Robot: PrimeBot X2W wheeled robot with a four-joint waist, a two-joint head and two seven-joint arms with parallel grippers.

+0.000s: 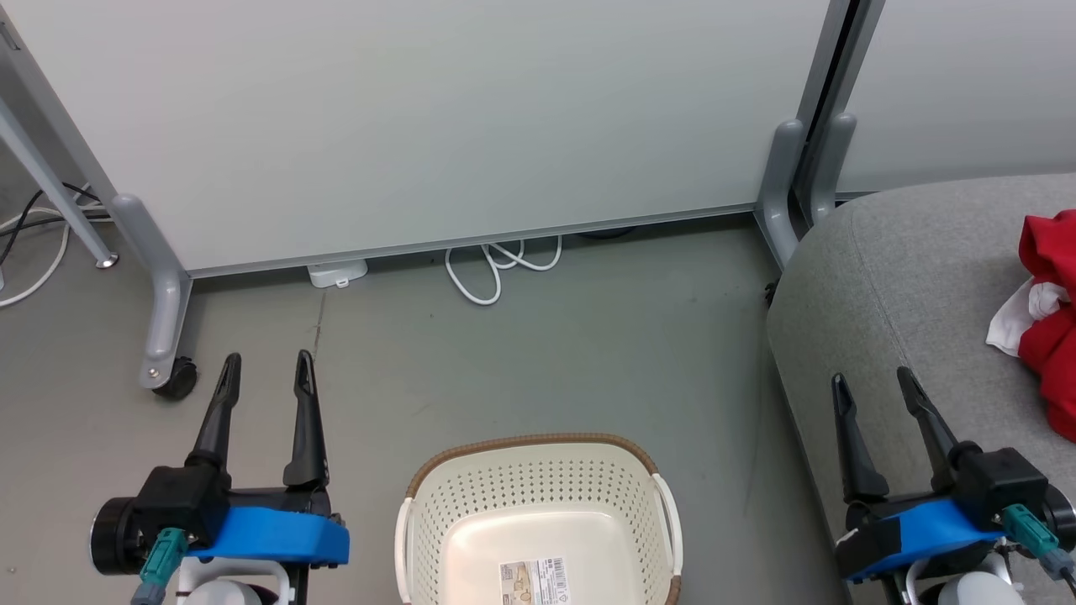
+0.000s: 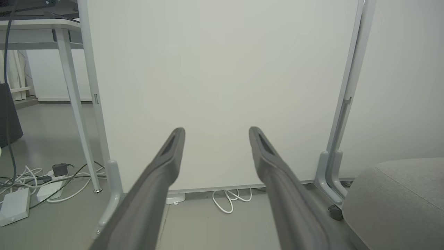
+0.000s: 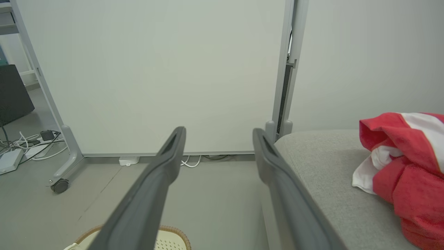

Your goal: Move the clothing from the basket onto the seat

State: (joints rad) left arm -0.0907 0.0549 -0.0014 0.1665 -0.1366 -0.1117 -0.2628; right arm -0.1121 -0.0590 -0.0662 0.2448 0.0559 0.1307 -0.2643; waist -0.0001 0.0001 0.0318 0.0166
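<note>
Clothing (image 1: 1051, 336) on seat (image 1: 891, 277), out of basket (image 1: 538, 483)

clothing: lies bunched on seat at far right of head view, cut off by frame edge. Red folds, white trim poking out on left side. Rests on grey cushion, well apart from basket. In right wrist view sits at right, white stripe across top fold.

basket: stands on floor (image 1: 588, 353) at bottom centre of head view, between the two grippers, just left of seat edge. Bare cream bottom and barcode sticker (image 1: 534, 580) showing. Brown rim along far side, white handles at both sides. Near part cut off by frame.

left gripper (image 1: 267, 361): hovers over floor at lower left, left of basket, touching nothing. Jaws spread wide, nothing between them. In left wrist view fingers (image 2: 166, 163) point at white partition (image 1: 420, 126), gap open, seat corner at right.

right gripper (image 1: 871, 376): hovers over seat's near-left edge at lower right of head view, left of clothing and apart from it. Jaws spread about as wide as the left's, gripping nothing. In right wrist view basket rim peeks in at bottom between fingers (image 3: 163, 173), seat and clothing off to right.

background: white cable (image 1: 496, 273) looped on floor under partition, caster (image 1: 175, 380) on partition foot at left.
</note>
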